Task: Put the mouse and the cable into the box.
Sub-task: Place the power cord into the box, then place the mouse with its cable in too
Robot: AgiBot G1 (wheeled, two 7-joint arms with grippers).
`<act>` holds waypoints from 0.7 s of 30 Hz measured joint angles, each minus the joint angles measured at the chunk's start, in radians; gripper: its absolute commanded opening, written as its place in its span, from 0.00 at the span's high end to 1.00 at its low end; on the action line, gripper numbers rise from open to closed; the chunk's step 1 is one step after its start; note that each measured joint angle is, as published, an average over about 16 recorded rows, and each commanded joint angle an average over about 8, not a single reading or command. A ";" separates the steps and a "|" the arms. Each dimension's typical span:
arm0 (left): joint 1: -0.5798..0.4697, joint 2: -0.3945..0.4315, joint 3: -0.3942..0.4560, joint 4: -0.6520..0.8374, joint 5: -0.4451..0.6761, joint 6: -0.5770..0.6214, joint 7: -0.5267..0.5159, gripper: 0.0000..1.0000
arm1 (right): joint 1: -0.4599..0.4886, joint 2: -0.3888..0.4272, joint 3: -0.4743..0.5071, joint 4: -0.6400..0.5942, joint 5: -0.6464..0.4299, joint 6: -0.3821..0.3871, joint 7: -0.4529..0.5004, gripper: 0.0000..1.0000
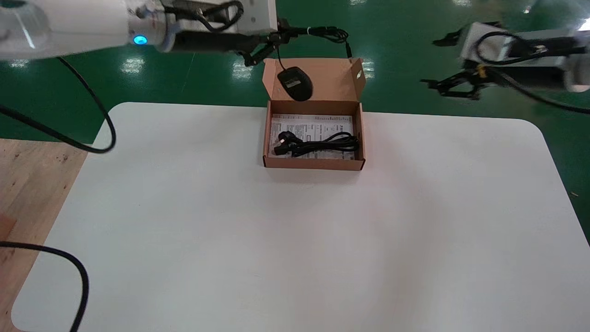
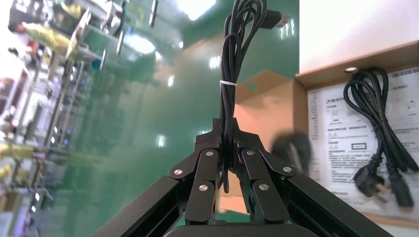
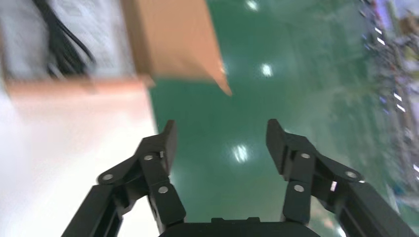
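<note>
The open brown cardboard box point(image 1: 313, 164) stands at the table's far middle, lid flap upright. Inside, a coiled black power cable point(image 1: 318, 144) lies on a printed sheet point(image 1: 322, 123). My left gripper point(image 1: 275, 38) hovers above the box's back edge, shut on the mouse's bundled cord point(image 1: 329, 33). The black mouse point(image 1: 295, 83) dangles from that cord in front of the lid. In the left wrist view the gripper point(image 2: 226, 131) pinches the tied cord point(image 2: 232, 59), the mouse point(image 2: 292, 148) is blurred below, and the power cable point(image 2: 375, 128) is visible. My right gripper point(image 1: 438, 62) is raised at the far right, open and holding nothing.
The white table point(image 1: 295, 240) reaches to the front edge. A wooden surface point(image 1: 27, 184) borders it on the left, crossed by black robot cables point(image 1: 83, 276). Green floor lies beyond the far edge. The right wrist view shows the box point(image 3: 168, 39) off to one side of the gripper point(image 3: 222, 136).
</note>
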 measured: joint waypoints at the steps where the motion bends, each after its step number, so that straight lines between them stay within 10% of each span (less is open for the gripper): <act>1: 0.021 0.006 0.000 -0.009 -0.005 -0.012 0.002 1.00 | 0.012 0.022 0.000 -0.005 -0.002 -0.004 -0.007 0.00; 21: 0.302 0.022 0.138 -0.168 -0.098 -0.180 -0.172 1.00 | 0.152 0.285 -0.052 -0.069 -0.085 -0.088 -0.062 0.00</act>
